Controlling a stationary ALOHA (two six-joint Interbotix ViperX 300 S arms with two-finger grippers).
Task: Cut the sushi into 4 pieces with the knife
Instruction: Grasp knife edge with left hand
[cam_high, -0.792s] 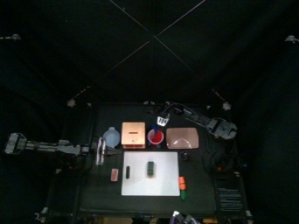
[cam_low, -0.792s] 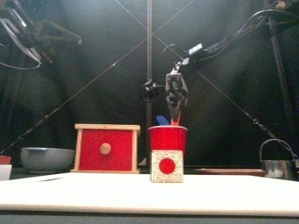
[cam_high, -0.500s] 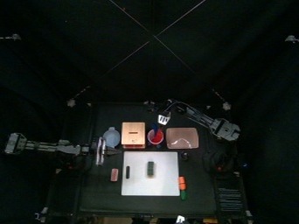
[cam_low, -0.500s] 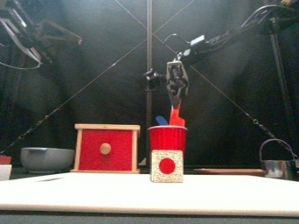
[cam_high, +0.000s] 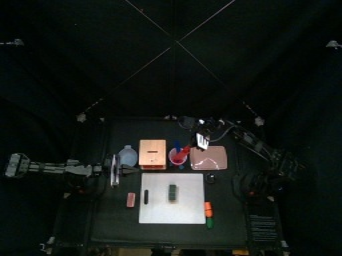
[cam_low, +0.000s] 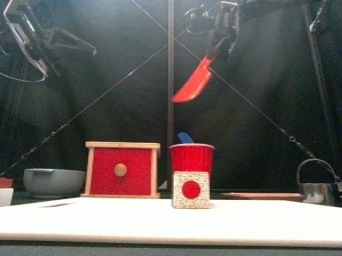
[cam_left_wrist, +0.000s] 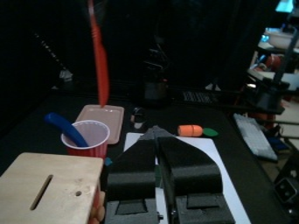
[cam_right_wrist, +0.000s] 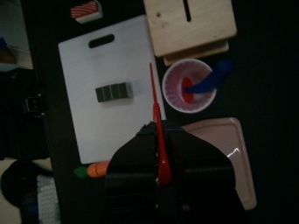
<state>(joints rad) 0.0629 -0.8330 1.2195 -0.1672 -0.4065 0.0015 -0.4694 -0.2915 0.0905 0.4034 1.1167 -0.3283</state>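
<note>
The dark green sushi roll (cam_high: 174, 188) lies whole on the white cutting board (cam_high: 187, 200), also seen in the right wrist view as the sushi roll (cam_right_wrist: 114, 91) on the board (cam_right_wrist: 100, 52). My right gripper (cam_low: 217, 44) is shut on the red knife (cam_low: 197, 82), holding it high above the red cup (cam_low: 191, 170), blade slanting down to the left. A blue knife (cam_low: 185, 138) stays in the cup. My right gripper (cam_high: 203, 135) hangs behind the pink tray (cam_high: 210, 157). My left gripper (cam_high: 116, 172) rests at the board's left, jaws a little apart and holding nothing.
The wooden box with a red drawer (cam_low: 122, 170) stands left of the cup, with the blue-grey bowl (cam_low: 54, 181) further left. A small metal pot (cam_low: 317, 186) is at the far right. An orange toy (cam_high: 207, 208) and a red-white toy (cam_high: 131, 199) flank the board.
My right gripper has pulled the red knife up out of the cup and carried it higher and to the right. The left arm has not moved.
</note>
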